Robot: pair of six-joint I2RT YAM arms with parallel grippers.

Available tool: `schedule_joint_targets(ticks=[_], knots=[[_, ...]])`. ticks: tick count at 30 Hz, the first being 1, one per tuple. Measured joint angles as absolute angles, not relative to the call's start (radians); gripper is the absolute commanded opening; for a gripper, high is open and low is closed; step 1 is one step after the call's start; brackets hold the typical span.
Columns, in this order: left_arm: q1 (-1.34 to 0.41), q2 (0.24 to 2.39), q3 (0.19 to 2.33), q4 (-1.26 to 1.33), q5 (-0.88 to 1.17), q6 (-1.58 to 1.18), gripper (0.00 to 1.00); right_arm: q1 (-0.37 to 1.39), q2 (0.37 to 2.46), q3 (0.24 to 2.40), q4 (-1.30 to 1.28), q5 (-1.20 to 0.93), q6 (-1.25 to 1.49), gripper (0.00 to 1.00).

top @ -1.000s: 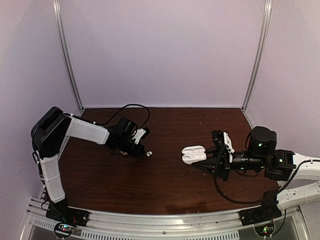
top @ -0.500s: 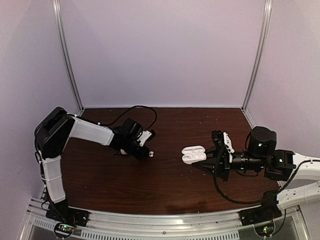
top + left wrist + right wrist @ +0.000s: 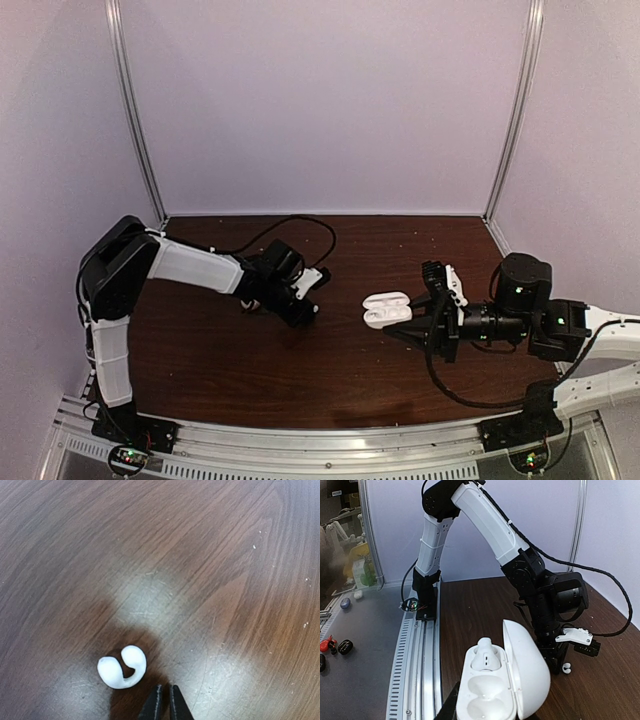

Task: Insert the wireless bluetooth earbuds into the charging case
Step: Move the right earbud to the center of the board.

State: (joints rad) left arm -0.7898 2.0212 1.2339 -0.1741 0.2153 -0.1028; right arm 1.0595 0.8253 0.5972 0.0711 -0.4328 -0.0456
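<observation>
One white earbud point(image 3: 122, 666) lies loose on the wooden table, just left of my left gripper's point(image 3: 165, 703) tips. That gripper is shut with nothing in it and points down beside the earbud point(image 3: 566, 668). In the top view my left gripper point(image 3: 305, 312) partly hides this earbud. The white charging case point(image 3: 388, 308) stands open, lid point(image 3: 527, 672) swung right, with my right gripper point(image 3: 415, 327) shut on its base. A second earbud point(image 3: 484, 655) sits in the case's far socket; the near socket point(image 3: 487, 707) holds nothing.
An aluminium rail point(image 3: 330, 440) runs along the near table edge by the arm bases. A black cable point(image 3: 300, 225) loops behind the left arm. Metal posts point(image 3: 135, 110) and pale walls close the back and sides.
My left arm has stretched right along the table, carrying its shut gripper over the spot where the loose earbud showed. The right arm and the case have not moved.
</observation>
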Motion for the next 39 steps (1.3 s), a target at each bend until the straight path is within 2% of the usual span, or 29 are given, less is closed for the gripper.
schedule_joint_targets(ticks=[10,16,28,39], knots=[[-0.784,1.948,1.266,-0.238,0.216,-0.005,0.4,1.06,0.825,0.597,0.072,-0.433,-0.046,0.0],[-0.778,1.984,1.354,-0.295,0.226,0.104,0.47,1.06,0.828,0.597,0.072,-0.434,-0.046,0.0],[-0.739,2.151,1.505,-0.376,0.26,0.227,0.43,1.06,0.834,0.597,0.072,-0.434,-0.046,0.0],[-0.731,2.163,1.495,-0.381,0.331,0.215,0.26,1.06,0.84,0.597,0.072,-0.435,-0.046,0.0]])
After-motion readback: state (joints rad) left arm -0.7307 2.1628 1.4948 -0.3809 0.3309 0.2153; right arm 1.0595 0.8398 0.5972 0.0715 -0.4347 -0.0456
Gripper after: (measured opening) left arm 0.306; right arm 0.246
